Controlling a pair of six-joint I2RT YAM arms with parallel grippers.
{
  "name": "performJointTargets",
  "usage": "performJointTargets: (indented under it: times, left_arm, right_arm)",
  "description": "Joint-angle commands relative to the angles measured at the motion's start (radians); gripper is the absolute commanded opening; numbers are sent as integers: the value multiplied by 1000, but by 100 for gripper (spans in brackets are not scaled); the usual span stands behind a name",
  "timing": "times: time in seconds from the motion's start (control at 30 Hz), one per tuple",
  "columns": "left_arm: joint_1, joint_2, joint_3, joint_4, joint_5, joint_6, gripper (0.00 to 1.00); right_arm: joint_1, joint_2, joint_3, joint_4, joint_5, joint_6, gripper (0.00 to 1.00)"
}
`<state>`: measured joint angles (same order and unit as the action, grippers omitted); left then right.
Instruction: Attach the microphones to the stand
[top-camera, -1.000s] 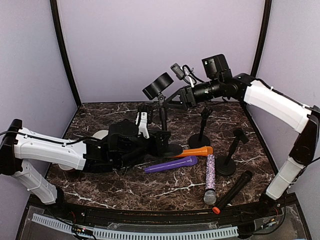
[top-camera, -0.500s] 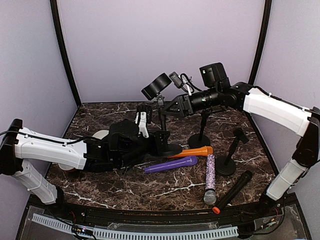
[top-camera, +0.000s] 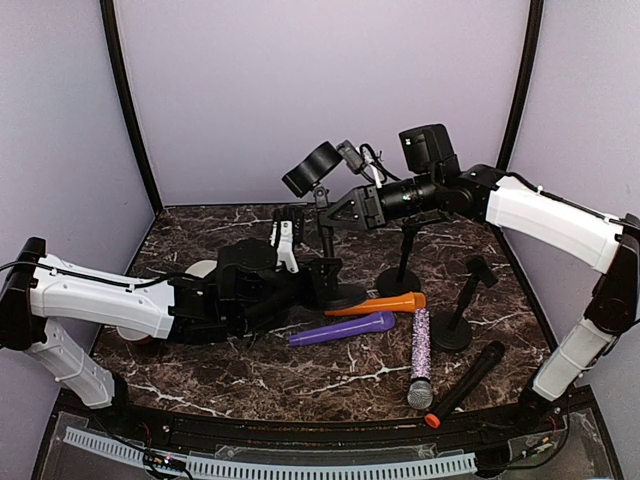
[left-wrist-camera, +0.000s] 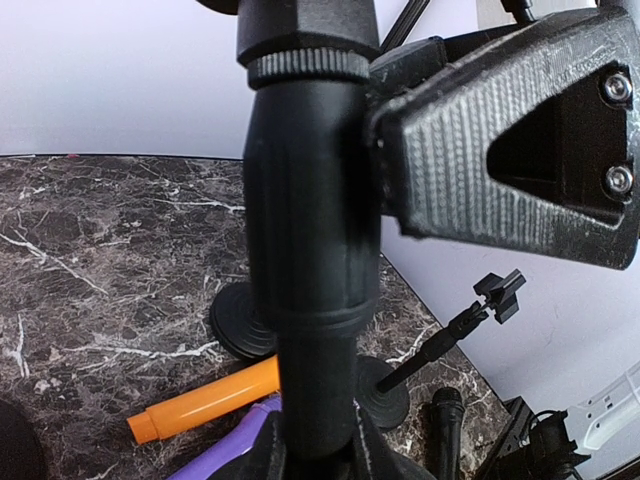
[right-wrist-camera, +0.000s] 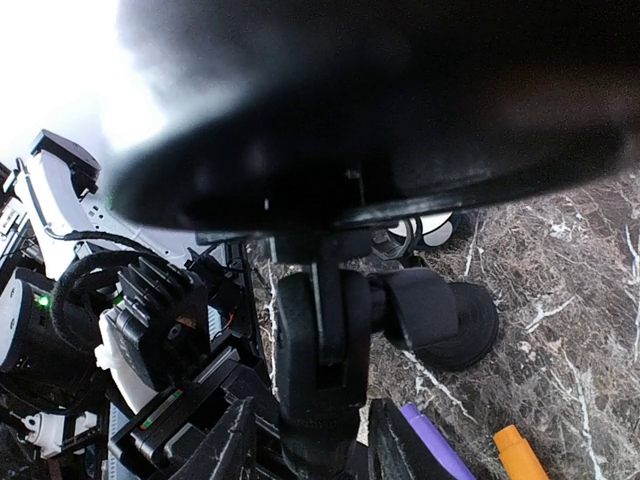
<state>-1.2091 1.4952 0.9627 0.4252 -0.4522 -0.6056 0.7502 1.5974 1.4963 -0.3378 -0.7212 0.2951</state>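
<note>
On the dark marble table (top-camera: 330, 385), only the top view shows all four microphones (top-camera: 421, 355), lying lower right. The wrist views show the left fingers (left-wrist-camera: 255, 465) clamped on the stand (left-wrist-camera: 310, 250) pole and the right fingers (right-wrist-camera: 232, 445) partly open astride its neck.

Right wrist view: a blurred black disc (right-wrist-camera: 380, 110) fills the upper frame; contact between right end effector (right-wrist-camera: 312, 440) and stand post (right-wrist-camera: 320, 340) cannot be determined. Top view: the left arm (top-camera: 100, 300) hides most of a white bowl (top-camera: 203, 268). Left wrist view: lower edge crops the purple microphone (left-wrist-camera: 230, 462).
</note>
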Motion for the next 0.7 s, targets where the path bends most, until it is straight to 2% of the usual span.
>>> performJointTargets:
  times: [0.0,0.17,0.33,0.5,0.63,0.67]
  left_arm:
    - [-2,-24,38,95,-1,14,0]
    - [-3,-24,40,94,4,18,0]
    - [-3,-29,24,102,6,14,0]
    - [-3,-32,17,113,4,21,0]
    - [-3,-33,4,125,4,25,0]
    - [-3,-35,0,128,4,24,0]
  right_arm:
    - [13,-14,-5,36,-14,13,39]
    - [15,-11,-6,22,-11,15,41]
    - [15,16,-5,24,-11,27,37]
    - [18,39,-1,20,-9,35,43]
    - [18,60,9,29,-17,49,38]
    - [20,64,11,34,-28,50,33]
